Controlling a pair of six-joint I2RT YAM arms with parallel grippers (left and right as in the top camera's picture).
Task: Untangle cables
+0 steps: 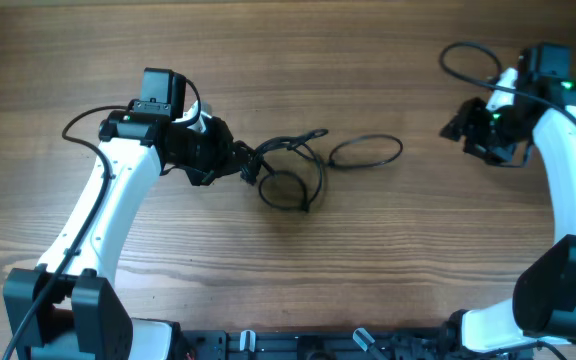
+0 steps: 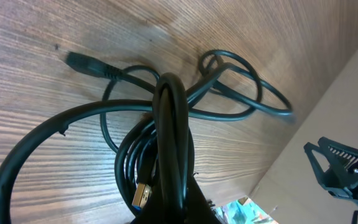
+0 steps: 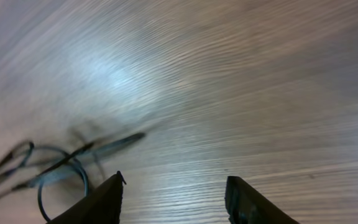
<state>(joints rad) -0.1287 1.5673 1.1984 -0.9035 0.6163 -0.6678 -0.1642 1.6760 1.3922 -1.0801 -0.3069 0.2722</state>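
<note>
The cables (image 1: 298, 170) are thin black cords lying looped together at the table's centre, with one loop (image 1: 366, 151) stretching right. My left gripper (image 1: 248, 165) is shut on a bundle of the cables (image 2: 169, 143) at the tangle's left end. In the left wrist view a USB plug (image 2: 142, 195) sits by the jaws and another plug (image 2: 86, 63) lies on the wood. My right gripper (image 1: 460, 124) is open and empty at the far right, apart from the cables. Its wrist view shows its spread fingers (image 3: 174, 200) above bare wood, with the cables (image 3: 55, 168) blurred at lower left.
The wooden table (image 1: 298, 260) spans the overhead view. Thick black wires run along both white arms, on the left (image 1: 78, 130) and the right (image 1: 468, 55). The arm bases stand at the front edge.
</note>
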